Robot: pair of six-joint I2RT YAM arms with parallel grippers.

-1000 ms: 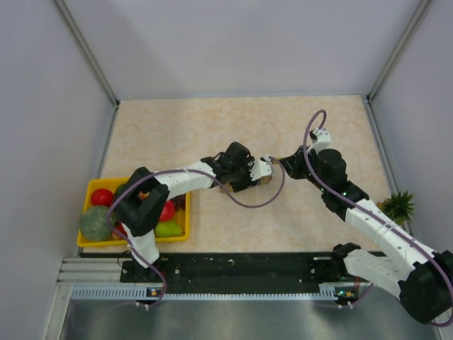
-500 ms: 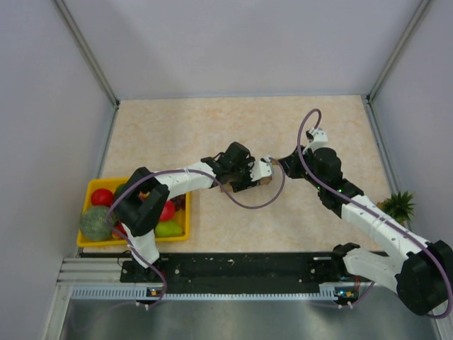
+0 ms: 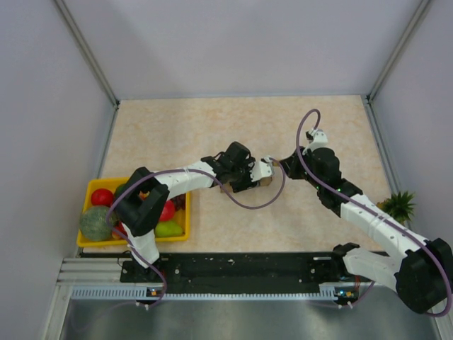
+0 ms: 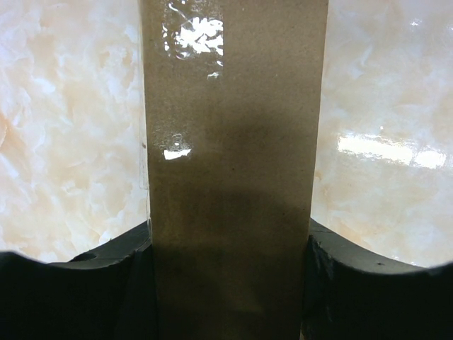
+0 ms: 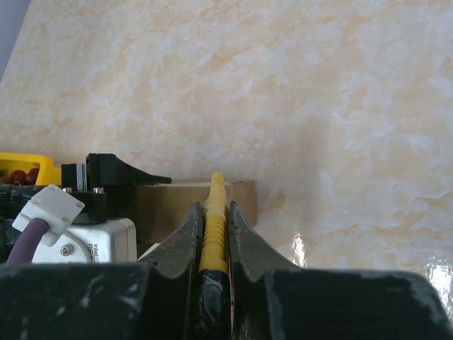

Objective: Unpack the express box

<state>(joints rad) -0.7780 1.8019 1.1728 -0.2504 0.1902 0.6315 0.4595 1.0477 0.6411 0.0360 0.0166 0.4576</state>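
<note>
Top view: express box sits mid-table, almost fully covered by the left gripper; only a brown corner shows. The right gripper comes in from the other side, tip right at the box. Yellow fruit tray is well apart, near-left. A small green plant stands at the right edge.

Left wrist: the jaws clamp the box across its short width, with black fingers flush on both side walls. The top face looks glossy in patches, probably tape along the lid. It lies flat on the marbled table.

Right wrist: the jaws are pressed together on a thin yellow tool, pointed end forward. The tip is at the box's top edge; I can't tell whether it touches. The left gripper's body sits just beside it on the box.

Handling, my read:
- Light, thin cardboard. The walls will buckle if squeezed hard, so keep the clamp moderate.
- The side-wall grip is the right hold. It leaves the lid and seam free and stops the box sliding on the smooth table.
- The taped face is slick, so don't count on friction there.
- Work the point along the flap seam at a shallow angle. The contents are unknown, so avoid a deep stab.
- Push towards the clamp, not across it, or the box pivots out.
</note>
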